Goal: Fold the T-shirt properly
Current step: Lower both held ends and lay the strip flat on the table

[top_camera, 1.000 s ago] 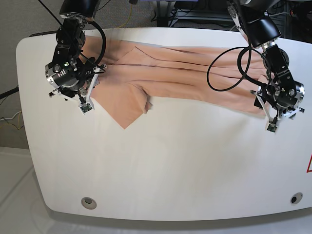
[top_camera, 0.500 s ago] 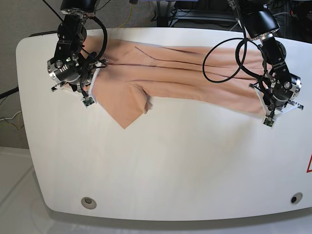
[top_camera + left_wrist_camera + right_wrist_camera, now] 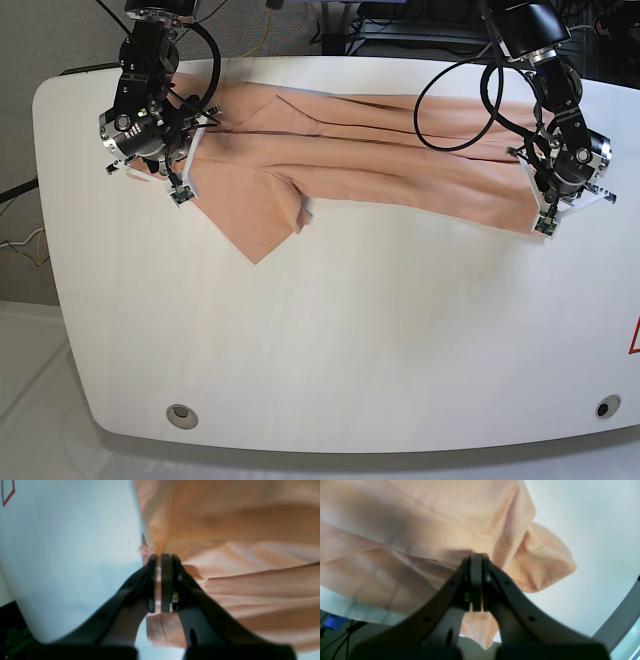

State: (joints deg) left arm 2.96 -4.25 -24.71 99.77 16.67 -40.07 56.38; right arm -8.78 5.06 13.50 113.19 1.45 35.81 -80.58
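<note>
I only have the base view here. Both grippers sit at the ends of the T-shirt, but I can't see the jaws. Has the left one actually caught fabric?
Observer: Yes. In the left wrist view the left gripper has its jaws shut, with a sliver of the T-shirt pinched between them at the cloth's edge.
Operator: And the right one?
Observer: The right gripper is shut too; in its wrist view the jaws meet on a fold of the fabric, and the cloth hangs below them.
Operator: Anything bunched near it?
Observer: A rounded, puffed-up flap sits just beside the right jaws, over the white table.
</note>
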